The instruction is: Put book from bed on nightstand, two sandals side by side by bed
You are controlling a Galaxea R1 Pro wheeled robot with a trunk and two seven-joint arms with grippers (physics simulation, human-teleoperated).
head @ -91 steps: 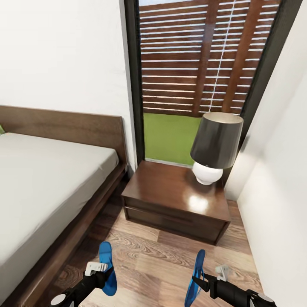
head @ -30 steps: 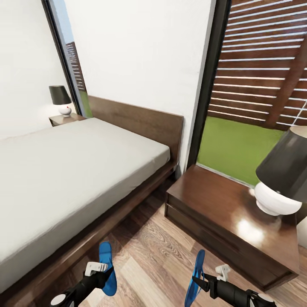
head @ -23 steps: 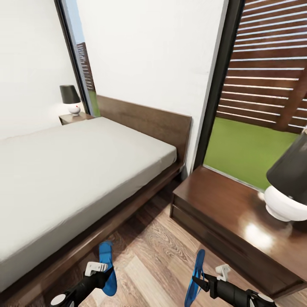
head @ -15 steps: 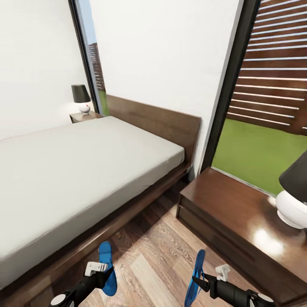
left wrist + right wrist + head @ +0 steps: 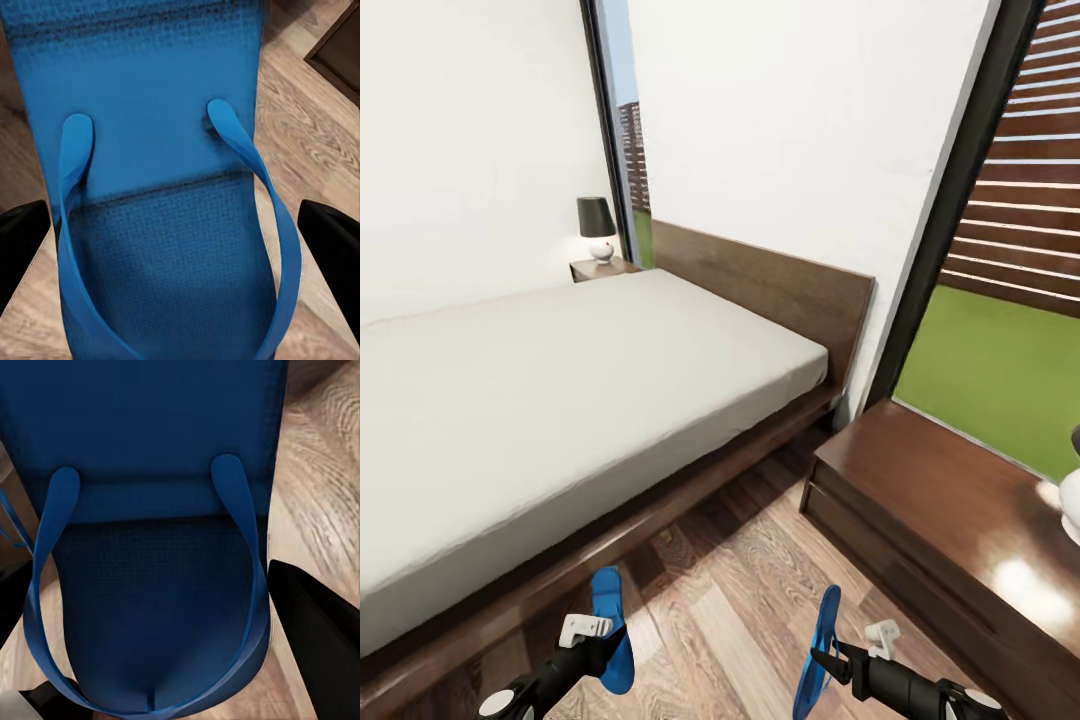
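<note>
Each gripper holds one of the two bright blue sandals above the wood-plank floor of the bedroom. My left gripper (image 5: 603, 640) is shut on one sandal (image 5: 608, 612), close to the bed's dark frame (image 5: 660, 510). My right gripper (image 5: 826, 660) is shut on the other sandal (image 5: 822, 650), which stands on edge. In the left wrist view that sandal (image 5: 165, 187) lies between dark fingers (image 5: 334, 240). The right wrist view has its sandal (image 5: 150, 510) beside a dark finger (image 5: 315, 637). The bed (image 5: 540, 400) has a bare pale mattress. The book is out of view. One nightstand (image 5: 940, 500) stands at the right, another (image 5: 600, 268) beyond the bed.
A white lamp base (image 5: 1072, 505) sits on the near nightstand at the picture's right edge. A dark-shaded lamp (image 5: 597, 225) stands on the far one. Tall dark-framed windows show grass (image 5: 1000, 380) and a slatted fence. Open plank floor (image 5: 730, 590) lies between bed and near nightstand.
The camera has turned left: the bed and far nightstand slid rightward into view, and the near nightstand and lamp moved toward the right edge. Both grippers keep their sandals, unmoved in the picture.
</note>
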